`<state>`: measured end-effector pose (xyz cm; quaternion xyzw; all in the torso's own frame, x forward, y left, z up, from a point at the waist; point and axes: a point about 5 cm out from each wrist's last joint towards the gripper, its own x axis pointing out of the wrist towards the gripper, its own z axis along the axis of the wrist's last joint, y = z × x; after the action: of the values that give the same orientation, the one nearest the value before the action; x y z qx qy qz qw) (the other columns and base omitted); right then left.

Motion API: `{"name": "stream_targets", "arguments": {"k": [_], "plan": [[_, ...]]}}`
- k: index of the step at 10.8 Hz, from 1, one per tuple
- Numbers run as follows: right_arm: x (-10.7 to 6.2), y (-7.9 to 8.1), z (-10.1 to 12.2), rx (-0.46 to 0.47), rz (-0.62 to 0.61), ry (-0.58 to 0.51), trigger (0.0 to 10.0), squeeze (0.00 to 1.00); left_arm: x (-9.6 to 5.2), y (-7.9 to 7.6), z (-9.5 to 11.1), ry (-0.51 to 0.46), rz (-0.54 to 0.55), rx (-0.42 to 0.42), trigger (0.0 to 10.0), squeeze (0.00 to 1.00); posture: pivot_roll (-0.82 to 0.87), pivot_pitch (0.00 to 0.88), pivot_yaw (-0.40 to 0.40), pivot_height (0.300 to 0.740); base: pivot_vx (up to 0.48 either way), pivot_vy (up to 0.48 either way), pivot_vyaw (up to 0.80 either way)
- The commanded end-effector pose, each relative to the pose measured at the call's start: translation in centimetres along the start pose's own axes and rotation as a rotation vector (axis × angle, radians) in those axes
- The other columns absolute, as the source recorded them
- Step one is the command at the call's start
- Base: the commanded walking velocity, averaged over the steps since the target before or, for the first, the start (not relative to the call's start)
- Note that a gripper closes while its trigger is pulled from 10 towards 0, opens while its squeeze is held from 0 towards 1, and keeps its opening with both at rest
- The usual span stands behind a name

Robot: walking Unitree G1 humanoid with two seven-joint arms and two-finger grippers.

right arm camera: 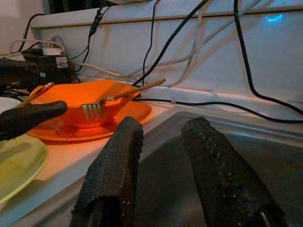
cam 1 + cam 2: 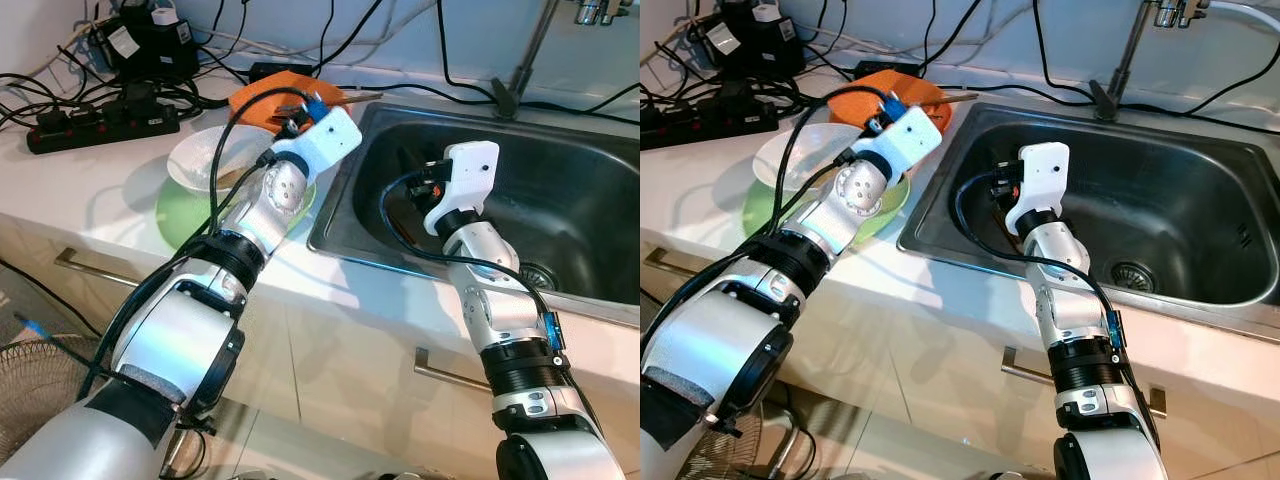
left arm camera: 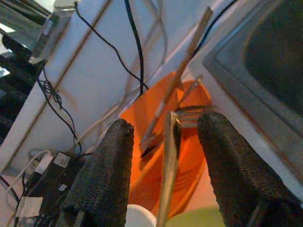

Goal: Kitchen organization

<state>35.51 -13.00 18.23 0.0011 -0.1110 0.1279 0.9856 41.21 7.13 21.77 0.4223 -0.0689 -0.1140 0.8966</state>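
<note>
The left gripper [image 3: 165, 161] hovers over the orange bowl [image 1: 90, 106] at the counter's back, fingers spread around a thin utensil handle [image 3: 168, 175] without pinching it. A fork [image 1: 102, 108] leans in the bowl, which sits on an orange plate [image 1: 128, 116]. At the bowl's 3 o'clock, the right gripper [image 1: 161, 165] hangs released above the sink [image 2: 560, 190]. At its 8 o'clock, a white bowl [image 2: 205, 160] rests on a green plate [image 2: 180, 215].

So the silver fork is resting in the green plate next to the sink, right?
Not quite. The silver fork rests in the orange bowl beside the stainless steel sink, as the right wrist view shows. The green plate lies under a white bowl.
</note>
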Motion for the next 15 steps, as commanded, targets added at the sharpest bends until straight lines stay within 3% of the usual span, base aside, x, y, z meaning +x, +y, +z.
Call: {"name": "stream_targets", "arguments": {"k": [1,6,7,8,9,15], "plan": [[0.0,-0.1,0.4,0.013,-0.009,-0.011,10.0,0.00,0.2,0.8,0.5,-0.002,0.021,0.030,10.0,0.00,0.02,0.013,0.016,0.740,0.000,0.000,0.00],[0.0,-0.1,0.3,0.016,-0.014,-0.009,10.0,0.00,0.3,1.1,-0.4,0.062,0.038,0.099,10.0,0.00,0.02,0.012,0.020,0.740,0.000,0.000,0.00],[-0.1,-0.1,0.3,0.016,-0.018,-0.011,10.0,0.00,0.3,1.0,-0.6,0.071,0.038,0.105,9.5,0.00,0.02,0.013,0.020,0.740,0.000,0.000,0.00],[-0.1,-0.1,0.3,0.017,-0.019,-0.011,10.0,0.00,0.3,1.0,-0.6,0.071,0.043,0.102,0.6,0.00,0.01,0.013,0.020,0.740,0.000,0.000,0.00],[-0.1,-0.2,0.3,0.017,-0.020,-0.011,10.0,0.00,0.2,1.0,-0.6,0.070,0.048,0.099,0.0,0.00,0.02,0.013,0.020,0.740,0.000,0.000,0.00],[-0.2,-0.4,0.1,0.018,-0.032,-0.007,10.0,0.00,0.2,0.7,-0.7,0.065,0.038,0.093,0.0,0.00,0.01,0.013,0.022,0.740,0.000,0.000,0.00]]}}
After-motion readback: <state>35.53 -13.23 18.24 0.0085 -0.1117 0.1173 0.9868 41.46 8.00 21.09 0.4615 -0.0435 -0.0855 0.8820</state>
